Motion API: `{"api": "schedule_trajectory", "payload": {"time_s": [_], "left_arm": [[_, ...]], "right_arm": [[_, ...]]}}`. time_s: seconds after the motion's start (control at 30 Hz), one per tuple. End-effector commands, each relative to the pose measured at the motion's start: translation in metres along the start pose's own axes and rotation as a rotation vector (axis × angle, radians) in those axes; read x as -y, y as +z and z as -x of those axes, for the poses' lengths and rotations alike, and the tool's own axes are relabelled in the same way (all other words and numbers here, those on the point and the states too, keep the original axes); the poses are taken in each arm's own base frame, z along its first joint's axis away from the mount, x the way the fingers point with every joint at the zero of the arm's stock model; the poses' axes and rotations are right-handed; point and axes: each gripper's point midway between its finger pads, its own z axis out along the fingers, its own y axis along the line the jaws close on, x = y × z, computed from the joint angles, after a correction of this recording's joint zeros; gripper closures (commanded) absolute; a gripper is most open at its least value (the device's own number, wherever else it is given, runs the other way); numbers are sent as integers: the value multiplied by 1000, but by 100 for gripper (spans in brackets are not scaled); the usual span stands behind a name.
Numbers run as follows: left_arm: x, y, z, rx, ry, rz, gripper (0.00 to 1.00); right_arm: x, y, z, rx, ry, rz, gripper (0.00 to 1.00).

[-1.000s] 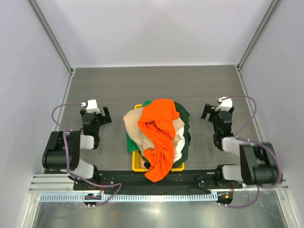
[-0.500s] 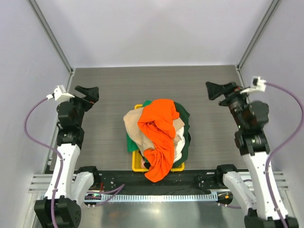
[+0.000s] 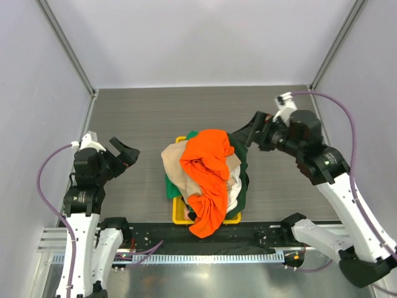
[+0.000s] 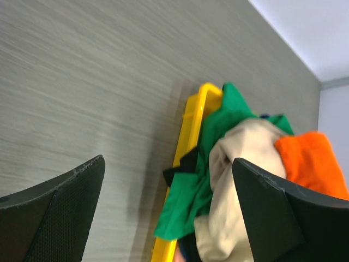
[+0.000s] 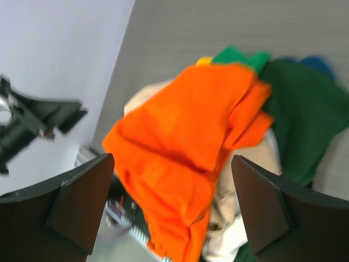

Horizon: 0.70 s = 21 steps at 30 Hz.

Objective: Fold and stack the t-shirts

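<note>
R gripper (image 3: 248, 130) now by t-shirts (image 3: 208, 167), L gripper (image 3: 127, 152) nearer too.

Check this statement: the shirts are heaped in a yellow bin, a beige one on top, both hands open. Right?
No: the top shirt is orange, not beige; the top view shows it. The bin, the left hand and the right hand are as stated.

Both arms raised off their bases, jaws spread wide on each.
The left arm (image 3: 80, 205) stands upright at the lower left of the overhead view. Its wrist is bent so that the left gripper (image 3: 126, 153) points toward the middle of the frame, and it holds nothing. The right arm (image 3: 338, 186) reaches in a long arc from the lower right, elbow high. The right gripper (image 3: 249, 132) is angled toward centre frame, its two dark fingers (image 5: 76, 207) far apart and bare.
</note>
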Motion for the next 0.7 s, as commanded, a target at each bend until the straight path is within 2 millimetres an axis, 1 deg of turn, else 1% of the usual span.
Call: {"api": "schedule_trajectory", "payload": {"time_s": [0.0, 0.03, 0.07, 0.1, 0.13, 0.17, 0.2, 0.27, 0.3, 0.33, 0.37, 0.4, 0.43, 0.5, 0.53, 0.57, 0.6, 0.63, 0.67], "left_arm": [[-8, -5, -19, -80, 56, 37, 0], [-7, -3, -25, -101, 74, 33, 0], [-6, -2, -26, -112, 74, 30, 0], [-5, 0, -28, -129, 78, 23, 0], [-5, 4, -30, -151, 84, 26, 0], [-6, 6, -32, -163, 85, 29, 0], [-7, 7, -33, -171, 84, 33, 0], [-8, 8, -34, -176, 83, 36, 0], [-7, 8, -34, -173, 82, 37, 0], [-7, 8, -33, -168, 83, 34, 0], [-7, 8, -33, -168, 83, 33, 0], [-8, 8, -33, -164, 83, 37, 0], [-8, 9, -33, -165, 83, 38, 0], [-7, 9, -33, -168, 83, 34, 0], [-8, 9, -34, -170, 82, 36, 1], [-8, 9, -34, -171, 83, 35, 2], [-8, 10, -33, -168, 82, 37, 4], [-8, 10, -34, -171, 83, 38, 8], [-8, 10, -34, -169, 86, 39, 10]], "right_arm": [[-17, 18, -44, -145, -48, -67, 6], [-25, 22, -49, -160, -76, -87, 6], [-30, 28, -54, -159, -102, -114, 7], [-35, 40, -69, -192, -134, -142, 8], [-46, 41, -72, -169, -184, -170, 9], [-50, 45, -78, -176, -202, -183, 9], [-50, 56, -87, -192, -228, -213, 9], [-52, 66, -96, -209, -256, -225, 10], [-56, 70, -96, -209, -258, -218, 10], [-55, 79, -102, -224, -271, -231, 11], [-56, 82, -104, -224, -280, -237, 16], [-60, 84, -101, -217, -288, -237, 23], [-57, 87, -102, -217, -295, -254, 43], [-54, 87, -94, -184, -301, -284, 62], [-55, 85, -88, -167, -303, -288, 77], [-56, 82, -83, -153, -304, -289, 84], [-59, 78, -71, -114, -304, -296, 91], [-60, 73, -64, -103, -312, -303, 99], [-63, 65, -52, -74, -314, -302, 99]]}}
